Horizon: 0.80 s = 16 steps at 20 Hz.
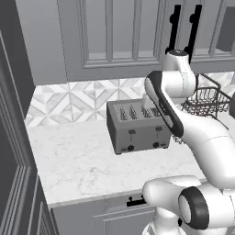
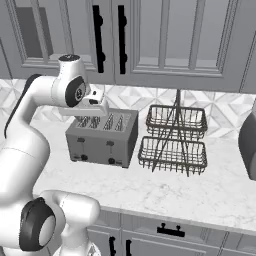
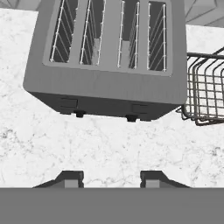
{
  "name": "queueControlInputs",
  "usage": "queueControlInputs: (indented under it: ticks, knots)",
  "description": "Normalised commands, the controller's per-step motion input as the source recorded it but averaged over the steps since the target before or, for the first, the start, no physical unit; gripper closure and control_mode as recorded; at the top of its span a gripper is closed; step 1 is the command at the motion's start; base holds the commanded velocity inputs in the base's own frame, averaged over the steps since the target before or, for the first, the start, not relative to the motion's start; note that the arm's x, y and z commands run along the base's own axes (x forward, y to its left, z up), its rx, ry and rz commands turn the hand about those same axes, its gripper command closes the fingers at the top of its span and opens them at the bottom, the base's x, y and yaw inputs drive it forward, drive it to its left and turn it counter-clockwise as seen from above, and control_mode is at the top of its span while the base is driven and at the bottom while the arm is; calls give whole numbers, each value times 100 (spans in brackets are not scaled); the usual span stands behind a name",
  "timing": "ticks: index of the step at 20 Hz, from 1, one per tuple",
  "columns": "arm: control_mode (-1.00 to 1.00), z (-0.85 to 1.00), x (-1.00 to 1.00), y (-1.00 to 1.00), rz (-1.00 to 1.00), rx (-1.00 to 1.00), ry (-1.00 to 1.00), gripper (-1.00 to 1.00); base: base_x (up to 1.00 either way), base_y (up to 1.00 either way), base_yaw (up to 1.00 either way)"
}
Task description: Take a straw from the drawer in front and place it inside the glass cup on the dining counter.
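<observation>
We see pincer poised above marble counter, tips apart at moderate gap, holding nothing. Four-slot toaster lies ahead of tips; wire basket rack just beside toaster. Drawer sits closed below counter edge, black handle visible.

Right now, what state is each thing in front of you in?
Drawer: closed, black bar handle facing out.
Toaster: upright on the counter, all four slots empty.
Two-tier wire basket: upright, both tiers empty.
Upper cabinet doors: closed.
Tool: open above the counter, holding nothing.
</observation>
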Motion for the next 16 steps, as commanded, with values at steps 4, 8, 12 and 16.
queueControlInputs:
  ticks: [4,8,12,16]
  knots:
    - [100,0,-1,0,0,0,0,-100,-35,0,0]
    - [100,0,0,0,0,0,0,-100,-100,-8,0]
    - [100,0,0,0,0,0,0,-100,-61,-52,3]
    - [100,0,0,0,0,0,0,-100,2,-93,40]
